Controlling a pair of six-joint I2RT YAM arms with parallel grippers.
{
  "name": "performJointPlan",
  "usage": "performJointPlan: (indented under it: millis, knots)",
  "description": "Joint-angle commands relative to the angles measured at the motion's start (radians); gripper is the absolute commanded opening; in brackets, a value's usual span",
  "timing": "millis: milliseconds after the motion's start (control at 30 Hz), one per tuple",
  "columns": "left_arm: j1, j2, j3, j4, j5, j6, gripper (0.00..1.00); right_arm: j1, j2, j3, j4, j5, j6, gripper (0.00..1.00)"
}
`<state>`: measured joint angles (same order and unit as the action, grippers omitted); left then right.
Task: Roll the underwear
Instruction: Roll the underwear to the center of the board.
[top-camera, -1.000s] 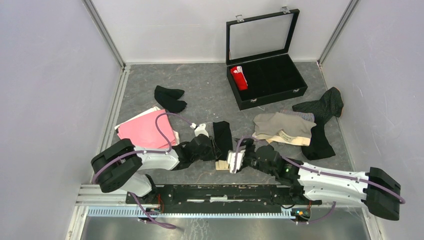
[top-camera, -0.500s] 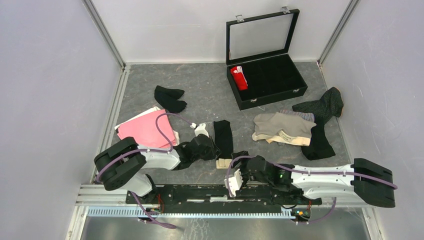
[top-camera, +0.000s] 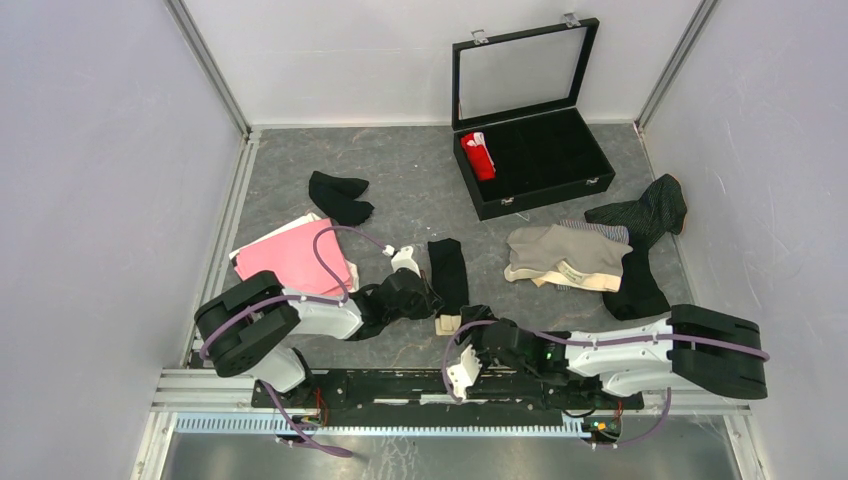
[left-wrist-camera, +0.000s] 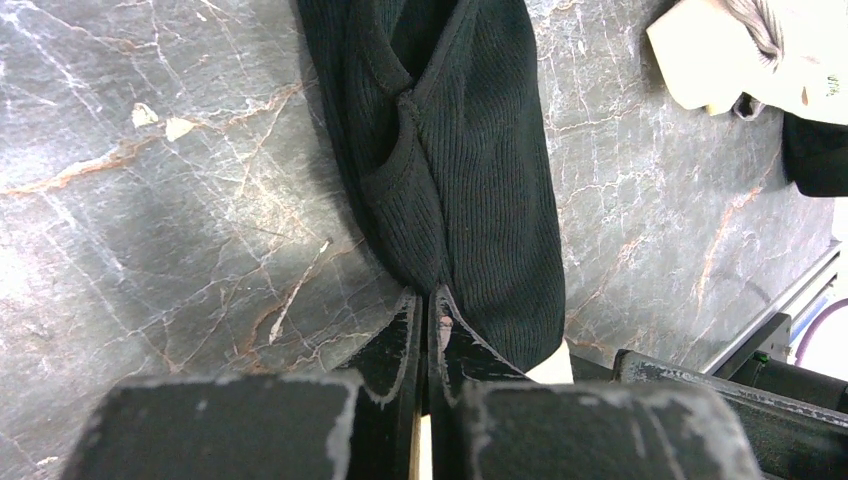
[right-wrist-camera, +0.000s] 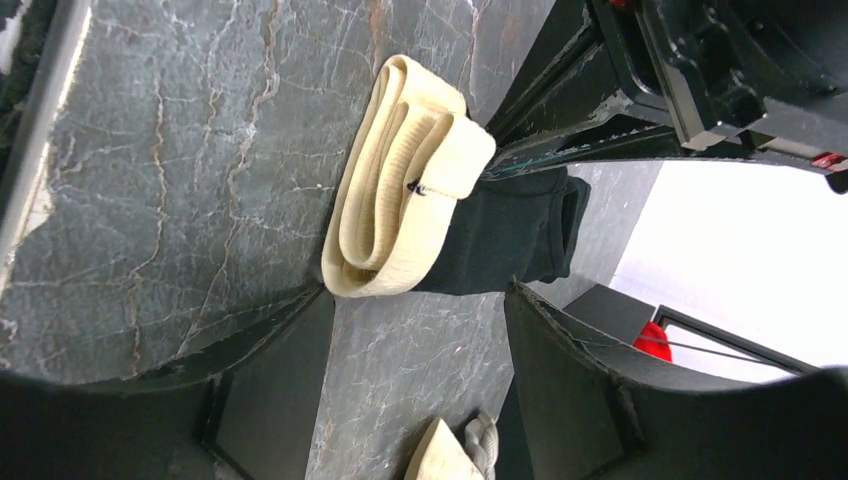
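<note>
A long folded black underwear (top-camera: 447, 270) lies at the table's near middle, with a cream waistband (top-camera: 446, 323) at its near end. My left gripper (top-camera: 424, 297) is at its left edge. In the left wrist view my left gripper (left-wrist-camera: 424, 297) is shut, pinching the ribbed black cloth (left-wrist-camera: 470, 180) at the fingertips. My right gripper (top-camera: 472, 325) sits low, just right of the waistband. In the right wrist view my right gripper (right-wrist-camera: 418, 305) is open wide and empty, with the folded cream waistband (right-wrist-camera: 400, 205) just beyond its tips. A red roll (top-camera: 478, 155) lies in the case.
The open black case (top-camera: 590, 185) stands at the back right. A pink garment (top-camera: 292, 262) and a crumpled black one (top-camera: 338, 197) lie left. Beige (top-camera: 565, 257), pinstriped (top-camera: 645, 212) and black (top-camera: 635, 290) garments lie right. The rail (top-camera: 400, 385) runs along the near edge.
My right arm has moved down to the black underwear's cream waistband. My left gripper has stayed at the cloth's edge.
</note>
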<state>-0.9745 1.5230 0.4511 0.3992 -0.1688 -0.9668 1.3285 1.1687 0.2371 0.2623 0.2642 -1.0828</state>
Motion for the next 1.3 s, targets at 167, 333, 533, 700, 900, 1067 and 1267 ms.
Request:
performJointPlan:
  millis: [167, 333, 533, 700, 900, 1067, 1267]
  knots:
    - [0.005, 0.078, -0.078, -0.25, -0.005, 0.099, 0.02, 0.034, 0.083, -0.021, 0.074, -0.039, 0.004, 0.68]
    - [0.008, 0.082, -0.083, -0.247, -0.005, 0.099, 0.02, 0.034, 0.119, -0.023, 0.116, -0.063, 0.025, 0.48]
    - [0.012, 0.086, -0.089, -0.247, -0.006, 0.094, 0.02, 0.035, 0.145, -0.025, 0.149, -0.082, 0.034, 0.34]
    - [0.014, 0.083, -0.094, -0.25, -0.008, 0.092, 0.02, 0.035, 0.137, -0.02, 0.167, -0.094, 0.057, 0.17]
    - [0.018, -0.001, -0.088, -0.306, -0.037, 0.083, 0.04, 0.034, 0.088, 0.002, 0.128, -0.141, 0.097, 0.06]
    - [0.019, -0.144, -0.061, -0.391, -0.087, 0.081, 0.19, 0.033, 0.062, 0.038, 0.052, -0.184, 0.125, 0.03]
    - [0.019, -0.363, -0.071, -0.489, -0.156, 0.077, 0.35, 0.02, 0.025, 0.067, -0.001, -0.253, 0.173, 0.02]
